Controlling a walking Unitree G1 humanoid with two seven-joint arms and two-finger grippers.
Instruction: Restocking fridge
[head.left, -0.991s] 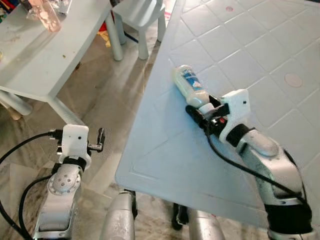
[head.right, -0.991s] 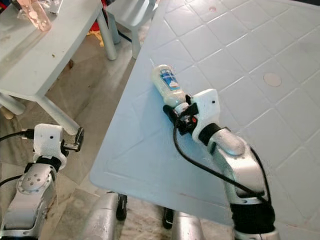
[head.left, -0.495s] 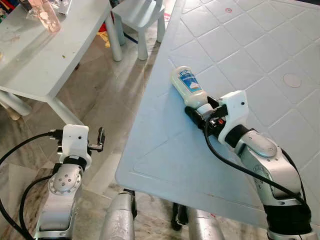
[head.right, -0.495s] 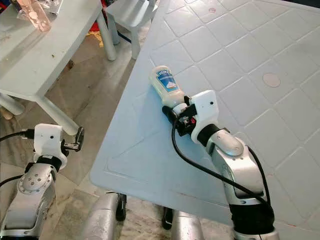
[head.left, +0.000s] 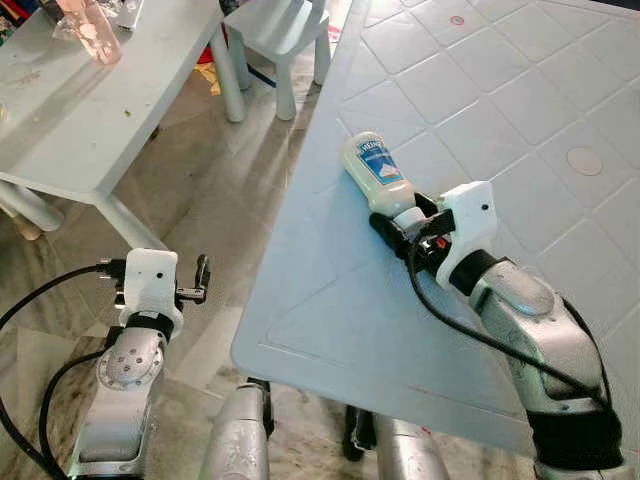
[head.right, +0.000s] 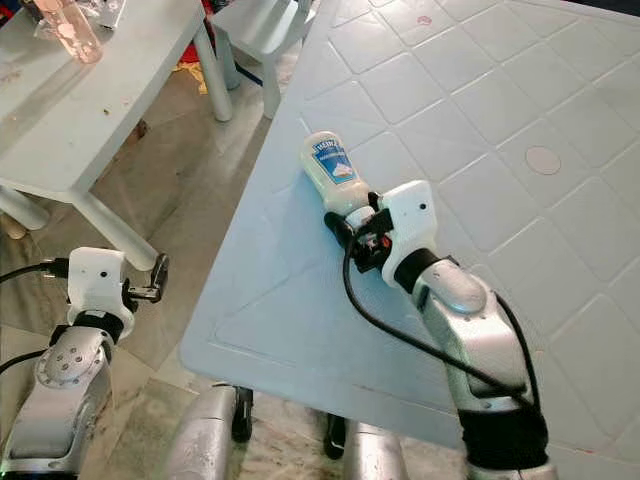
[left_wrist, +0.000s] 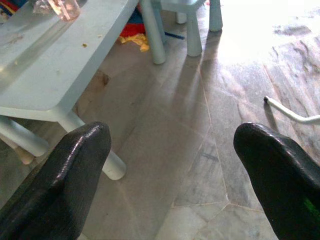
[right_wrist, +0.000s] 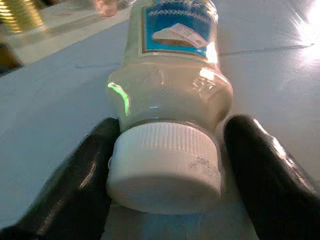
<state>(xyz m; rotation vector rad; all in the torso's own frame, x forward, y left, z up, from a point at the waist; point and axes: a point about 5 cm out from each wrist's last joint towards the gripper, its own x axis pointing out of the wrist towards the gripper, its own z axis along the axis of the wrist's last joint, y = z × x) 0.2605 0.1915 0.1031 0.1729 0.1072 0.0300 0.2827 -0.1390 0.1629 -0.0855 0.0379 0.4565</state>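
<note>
Since half a second ago I see almost no change: the mayonnaise bottle (head.left: 379, 173) lies on its side near the pale blue table's (head.left: 330, 300) edge, label up. My right gripper (right_wrist: 165, 175) sits at the bottle's 5 o'clock end, fingers (right_wrist: 80, 185) clasping the white cap (right_wrist: 165, 167). My left gripper (left_wrist: 175, 165) hangs spread wide above the floor (left_wrist: 200, 130).

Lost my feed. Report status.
Right end effector straddling mayo bottle cap, bottle lying on table. Left end effector open, idle. Nothing in the way.
</note>
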